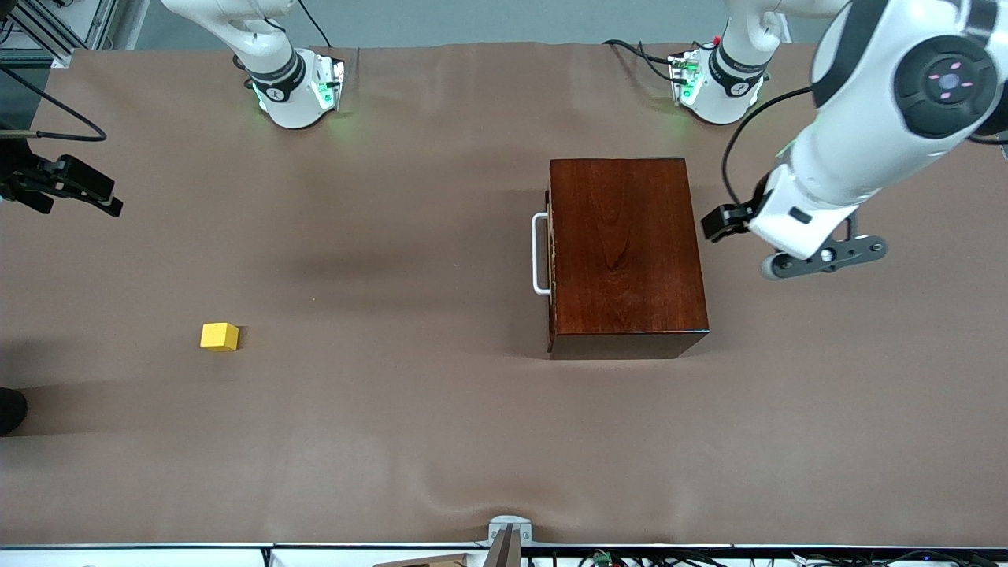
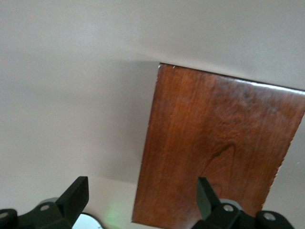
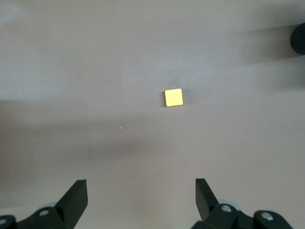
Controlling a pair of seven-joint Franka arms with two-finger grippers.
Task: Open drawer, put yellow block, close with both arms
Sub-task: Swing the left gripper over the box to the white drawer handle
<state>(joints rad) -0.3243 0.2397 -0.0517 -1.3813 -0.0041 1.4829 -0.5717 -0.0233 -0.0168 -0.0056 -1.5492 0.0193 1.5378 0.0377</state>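
Note:
The mahogany box point(image 1: 626, 252) stands on the table toward the left arm's end. Its drawer is shut; the white bar handle point(image 1: 540, 253) faces the right arm's end. The yellow block point(image 1: 219, 336) lies on the cloth toward the right arm's end, far from the box. My left gripper point(image 2: 143, 191) is open and empty, up in the air over the box's edge point(image 2: 214, 143) at the left arm's end. My right gripper point(image 3: 141, 191) is open and empty, high over the table, with the yellow block point(image 3: 173, 97) below it. Only part of the right hand point(image 1: 67, 185) shows in the front view.
The brown cloth-covered table point(image 1: 394, 441) stretches wide between the block and the box. The arms' green-lit bases point(image 1: 295, 90) point(image 1: 717, 87) stand along the table's edge farthest from the front camera. A dark object point(image 1: 9, 409) sits at the right arm's end, and a grey bracket point(image 1: 508, 535) at the nearest edge.

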